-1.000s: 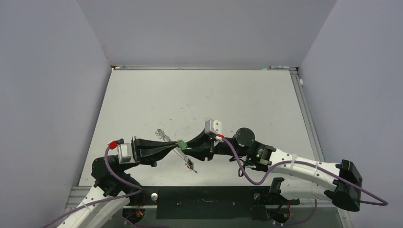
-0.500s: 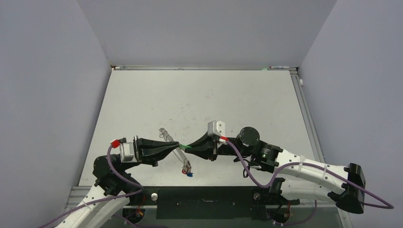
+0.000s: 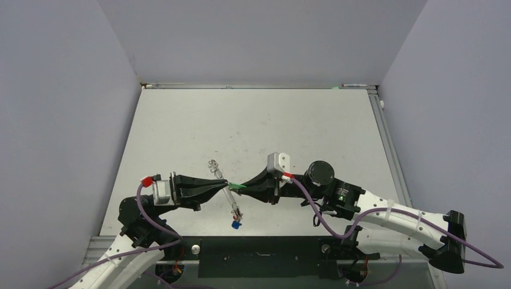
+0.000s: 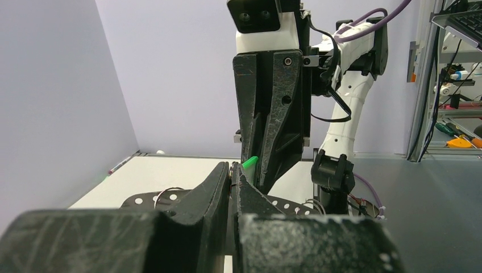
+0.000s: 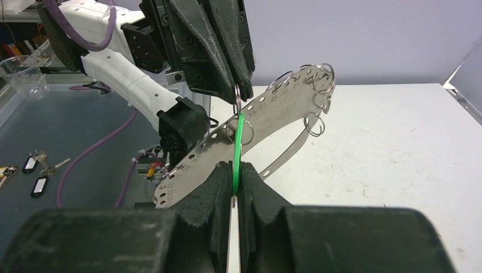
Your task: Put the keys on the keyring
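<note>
The keyring (image 3: 230, 200) is a thin silver metal loop with small rings strung along it, held tilted in the air between both arms; it also shows in the right wrist view (image 5: 277, 111). My left gripper (image 3: 222, 183) is shut, pinching a small ring on the keyring, as the left wrist view (image 4: 233, 170) shows. My right gripper (image 3: 240, 186) is shut on the green key (image 5: 236, 148), seen edge-on, its tip meeting the left fingertips (image 5: 241, 79). The green head also shows in the left wrist view (image 4: 250, 163). Blue and red key heads (image 3: 234, 224) hang at the keyring's near end.
The white table (image 3: 253, 126) is walled on three sides by grey panels. In the right wrist view, spare keys with black tags (image 5: 34, 170) lie on a dark surface below the table's edge, beside a clear bin (image 5: 20, 71).
The keyring has swung: its far end moved right and away, its near end with the blue and red heads moved left and nearer. The right gripper shifted slightly right. The left stays shut; the right closed further.
</note>
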Controlling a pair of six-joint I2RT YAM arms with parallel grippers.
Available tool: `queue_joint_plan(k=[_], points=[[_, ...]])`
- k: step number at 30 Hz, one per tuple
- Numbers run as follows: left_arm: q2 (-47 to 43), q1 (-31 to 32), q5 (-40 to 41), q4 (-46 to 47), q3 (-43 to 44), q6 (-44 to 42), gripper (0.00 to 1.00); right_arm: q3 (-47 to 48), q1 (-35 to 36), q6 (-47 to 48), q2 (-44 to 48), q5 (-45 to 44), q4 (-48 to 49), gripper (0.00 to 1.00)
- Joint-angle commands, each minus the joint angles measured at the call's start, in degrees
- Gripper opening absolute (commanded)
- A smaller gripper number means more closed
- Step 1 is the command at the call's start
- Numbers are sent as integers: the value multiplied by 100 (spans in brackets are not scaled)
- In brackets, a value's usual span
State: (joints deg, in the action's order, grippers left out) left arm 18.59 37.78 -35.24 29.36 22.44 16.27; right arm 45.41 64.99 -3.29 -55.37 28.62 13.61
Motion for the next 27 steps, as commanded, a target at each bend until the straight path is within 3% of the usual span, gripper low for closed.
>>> queue_joint_plan(k=[1, 14, 27], points=[[96, -17, 91, 117, 219, -56, 0, 536, 84, -127, 155, 49, 255, 5], [104, -8, 18, 133, 202, -63, 0, 1101, 103, -449, 66, -545, -232, 5], [110, -8, 40, 42, 217, -170, 0, 1480, 116, -739, -289, -399, -736, 5]])
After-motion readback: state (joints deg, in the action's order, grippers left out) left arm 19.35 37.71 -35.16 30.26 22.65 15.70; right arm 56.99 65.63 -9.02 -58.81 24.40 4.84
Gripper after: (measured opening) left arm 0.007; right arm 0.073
